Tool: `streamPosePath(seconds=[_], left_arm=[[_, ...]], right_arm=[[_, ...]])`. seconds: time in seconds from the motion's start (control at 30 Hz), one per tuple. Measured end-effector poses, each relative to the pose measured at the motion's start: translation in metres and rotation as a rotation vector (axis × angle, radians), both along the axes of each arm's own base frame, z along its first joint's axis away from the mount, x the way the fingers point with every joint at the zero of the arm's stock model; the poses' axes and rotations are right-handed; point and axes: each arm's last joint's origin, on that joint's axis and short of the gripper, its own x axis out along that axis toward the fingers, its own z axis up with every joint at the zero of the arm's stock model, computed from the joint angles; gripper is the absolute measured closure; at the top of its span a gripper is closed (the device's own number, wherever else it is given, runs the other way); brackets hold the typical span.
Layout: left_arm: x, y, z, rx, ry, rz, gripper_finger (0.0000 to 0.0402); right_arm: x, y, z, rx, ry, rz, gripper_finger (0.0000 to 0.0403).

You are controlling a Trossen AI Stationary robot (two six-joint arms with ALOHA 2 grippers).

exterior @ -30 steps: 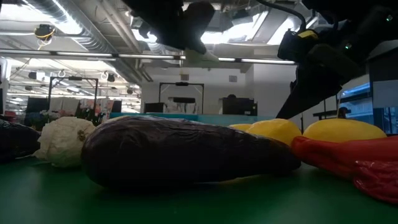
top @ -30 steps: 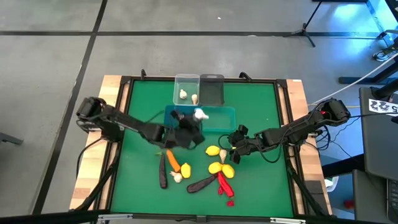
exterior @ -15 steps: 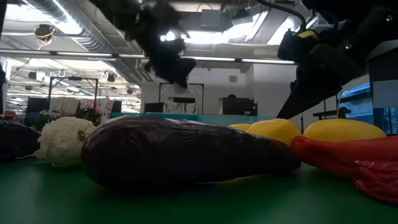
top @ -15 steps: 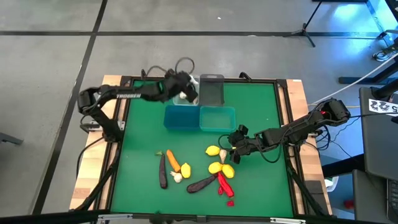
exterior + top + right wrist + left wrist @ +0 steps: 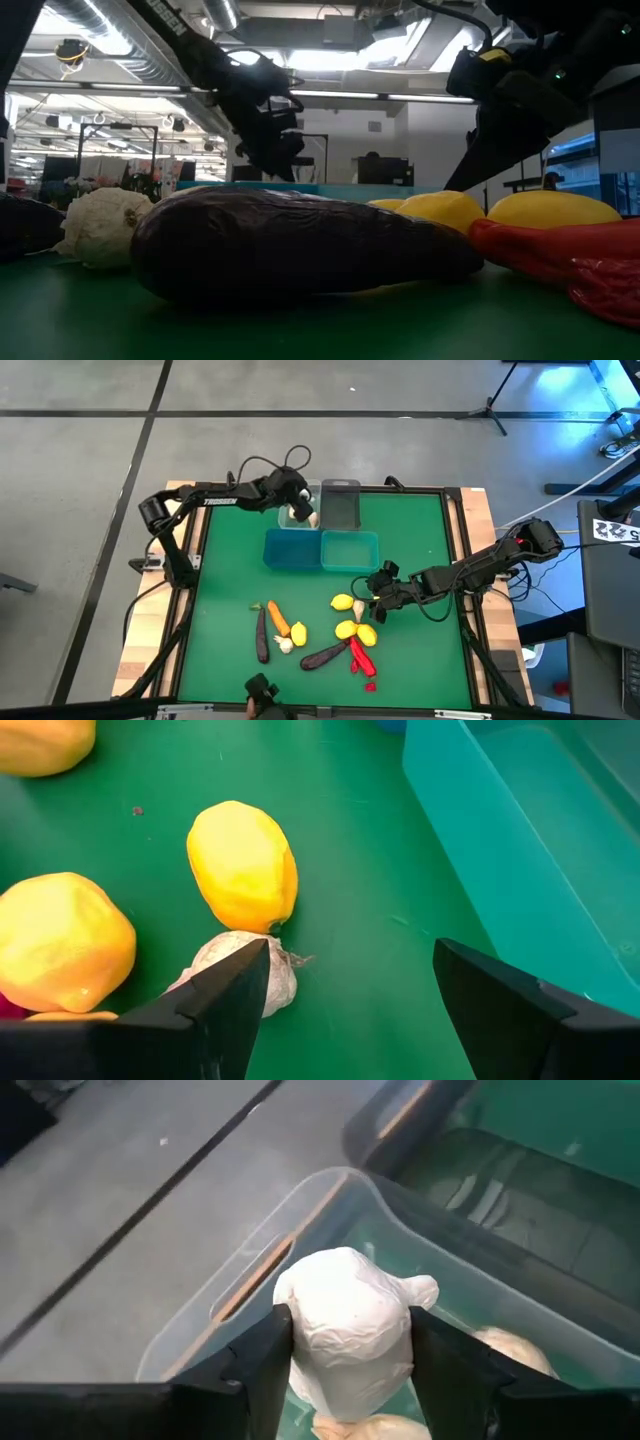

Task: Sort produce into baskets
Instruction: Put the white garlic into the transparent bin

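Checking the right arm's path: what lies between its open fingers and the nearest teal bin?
Only bare green mat between right gripper and teal bin, per the right wrist view.

Beneath me lay the green table mat (image 5: 230, 575), framed by a pale wooden table edge (image 5: 145, 650). Around it spread the grey concrete floor (image 5: 80, 470), crossed by dark seams. A tripod stand (image 5: 497, 405) stood well away, and a blue-lit screen (image 5: 560, 375) glowed near it. Ceiling light strips (image 5: 130, 45) shone overhead.
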Motion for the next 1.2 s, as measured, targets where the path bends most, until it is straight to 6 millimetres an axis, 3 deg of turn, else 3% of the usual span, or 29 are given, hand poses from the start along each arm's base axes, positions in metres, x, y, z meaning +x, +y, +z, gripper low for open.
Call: streamPosePath(seconds=[0.3, 0.47, 0.67, 0.93, 1.2], left_arm=[[0.009, -0.025, -0.004, -0.012, 0.110, -0.129, 0.0103], [0.014, -0.051, 0.010, -0.006, 0.113, -0.203, 0.0093], [0.014, -0.090, 0.050, 0.054, 0.008, -0.301, 0.0092], [0.013, -0.167, 0.090, -0.016, -0.182, -0.614, 0.0092], [0.003, -0.266, 0.071, -0.193, -0.046, -0.855, 0.0092]], right_arm=[[0.000, 0.000, 0.000, 0.000, 0.000, 0.001, 0.0123], [0.000, 0.001, 0.000, 0.029, 0.010, 0.031, 0.0123], [0.000, 0.001, 0.000, 0.032, 0.004, 0.032, 0.0123], [0.001, 0.003, 0.000, 0.062, 0.010, 0.058, 0.0123], [0.000, 0.004, 0.000, 0.096, 0.019, 0.078, 0.0123]])
